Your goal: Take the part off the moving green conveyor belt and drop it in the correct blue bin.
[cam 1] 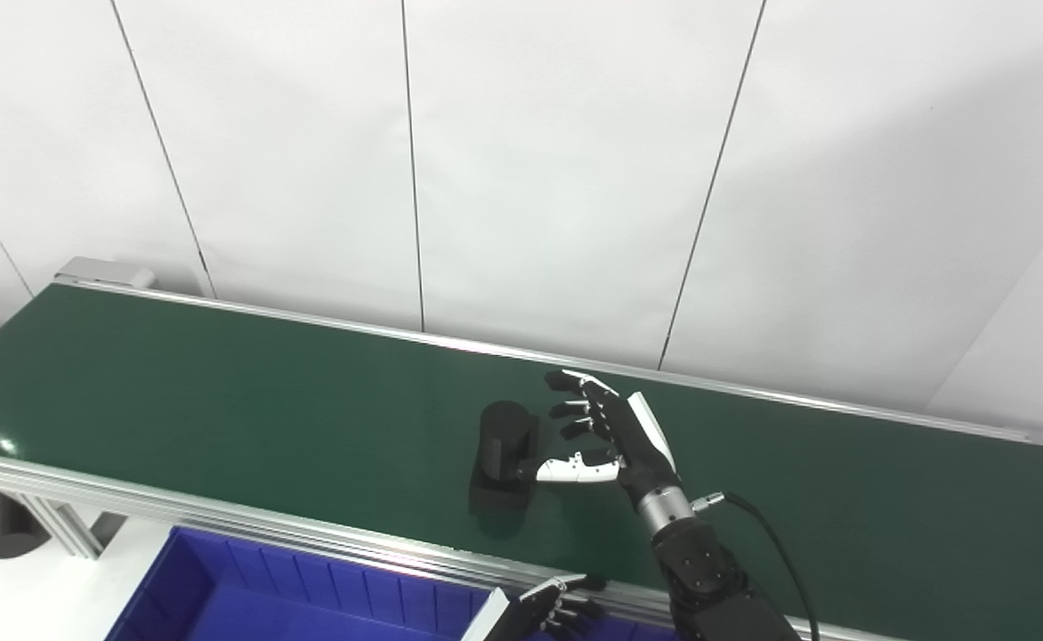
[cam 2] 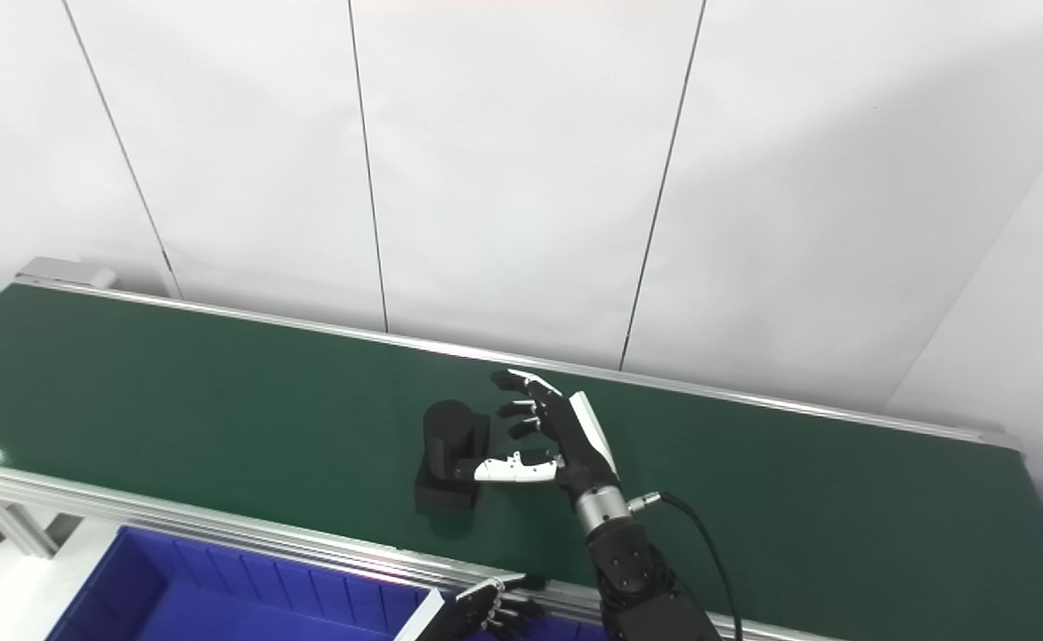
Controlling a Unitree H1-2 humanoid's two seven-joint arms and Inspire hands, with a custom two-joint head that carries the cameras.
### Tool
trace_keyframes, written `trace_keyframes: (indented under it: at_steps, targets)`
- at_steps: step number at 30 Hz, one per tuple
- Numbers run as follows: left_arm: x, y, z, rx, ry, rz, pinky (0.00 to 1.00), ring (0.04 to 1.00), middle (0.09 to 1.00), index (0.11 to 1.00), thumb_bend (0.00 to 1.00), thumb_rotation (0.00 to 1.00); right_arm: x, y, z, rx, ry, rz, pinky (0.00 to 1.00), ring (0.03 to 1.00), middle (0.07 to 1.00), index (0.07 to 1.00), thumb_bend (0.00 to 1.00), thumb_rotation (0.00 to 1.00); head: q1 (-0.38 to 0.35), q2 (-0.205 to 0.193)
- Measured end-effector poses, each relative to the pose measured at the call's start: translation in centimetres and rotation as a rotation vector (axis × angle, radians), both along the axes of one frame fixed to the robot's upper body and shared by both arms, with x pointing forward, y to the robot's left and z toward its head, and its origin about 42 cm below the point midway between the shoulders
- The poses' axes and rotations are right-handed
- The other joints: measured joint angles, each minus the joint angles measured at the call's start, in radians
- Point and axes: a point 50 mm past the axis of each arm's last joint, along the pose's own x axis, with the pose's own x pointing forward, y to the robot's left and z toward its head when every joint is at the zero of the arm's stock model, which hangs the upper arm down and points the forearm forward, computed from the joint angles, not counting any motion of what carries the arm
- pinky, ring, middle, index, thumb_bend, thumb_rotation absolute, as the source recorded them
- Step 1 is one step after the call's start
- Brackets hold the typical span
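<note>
One belt [cam 1: 219, 392], green and wide, carries everything; a blue bin [cam 1: 246, 588] sits just below its near rail. Mid-belt lies the part [cam 1: 504, 450], black, a rounded top on a blocky base. It looks rigid, light and matte, best pinched across the rounded top. Right robot hand [cam 1: 606, 436], fingers spread, holds nothing, thumb touching the part. Left robot hand [cam 1: 553, 610] waits by the near rail, fingers loosely curled, empty.
</note>
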Motion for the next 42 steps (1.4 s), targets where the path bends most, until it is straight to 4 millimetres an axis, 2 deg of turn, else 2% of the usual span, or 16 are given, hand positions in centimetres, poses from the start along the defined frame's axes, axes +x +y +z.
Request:
trace_keyframes:
  at_steps: [14, 18, 19, 21, 23, 24, 26, 33, 42]
  targets:
    - [-0.1, -0.2, 0.0, 0.007, -0.008, 0.0, 0.61, 0.657, 0.721, 0.819, 1.0, 0.37, -0.5, 1.6, 0.5, -0.06, -0.063, 0.047, 0.6, 0.709, 0.81, 0.749, 0.96, 0.19, 0.0, 0.005]
    - [-0.2, -0.2, 0.0, 0.007, -0.008, -0.003, 0.62, 0.657, 0.723, 0.82, 1.0, 0.35, -0.7, 1.9, 0.5, -0.097, -0.097, 0.04, 0.59, 0.688, 0.777, 0.729, 0.94, 0.17, 0.0, 0.008]
    - [-0.2, -0.2, 0.0, 0.007, -0.008, -0.003, 0.62, 0.655, 0.721, 0.82, 1.0, 0.35, -0.7, 2.0, 0.5, -0.106, -0.107, 0.034, 0.57, 0.652, 0.735, 0.698, 0.93, 0.14, 0.0, 0.008]
    - [-0.2, -0.3, 0.0, 0.007, -0.008, -0.004, 0.62, 0.655, 0.721, 0.82, 1.0, 0.35, -0.8, 1.9, 0.4, -0.127, -0.13, 0.012, 0.56, 0.636, 0.718, 0.687, 0.93, 0.13, 0.0, 0.009]
    - [-0.2, -0.3, 0.0, 0.007, -0.009, -0.004, 0.61, 0.651, 0.717, 0.818, 1.0, 0.34, -0.7, 1.7, 0.3, -0.14, -0.145, -0.015, 0.47, 0.541, 0.622, 0.628, 0.88, 0.04, 0.002, 0.011]
    - [-0.2, -0.3, 0.0, 0.007, -0.009, -0.004, 0.62, 0.651, 0.718, 0.818, 1.0, 0.34, -0.7, 1.6, 0.3, -0.142, -0.15, -0.028, 0.42, 0.492, 0.522, 0.571, 0.67, 0.02, 0.002, 0.011]
    - [-0.2, -0.3, 0.0, 0.006, -0.009, -0.004, 0.62, 0.652, 0.721, 0.82, 1.0, 0.34, -0.7, 1.5, 0.2, -0.138, -0.154, -0.051, 0.39, 0.44, 0.481, 0.53, 0.54, 0.0, -0.002, 0.011]
    - [-0.2, -0.3, 0.0, 0.006, -0.009, -0.007, 0.62, 0.652, 0.719, 0.818, 1.0, 0.35, -0.5, 1.2, 0.4, -0.119, -0.157, -0.092, 0.35, 0.398, 0.48, 0.53, 0.51, 0.0, -0.003, 0.014]
    - [-0.3, -0.3, 0.1, 0.007, -0.009, -0.013, 0.63, 0.657, 0.726, 0.822, 1.0, 0.34, -0.2, 0.9, 0.7, -0.092, -0.149, -0.101, 0.37, 0.403, 0.472, 0.515, 0.52, 0.0, -0.005, 0.018]
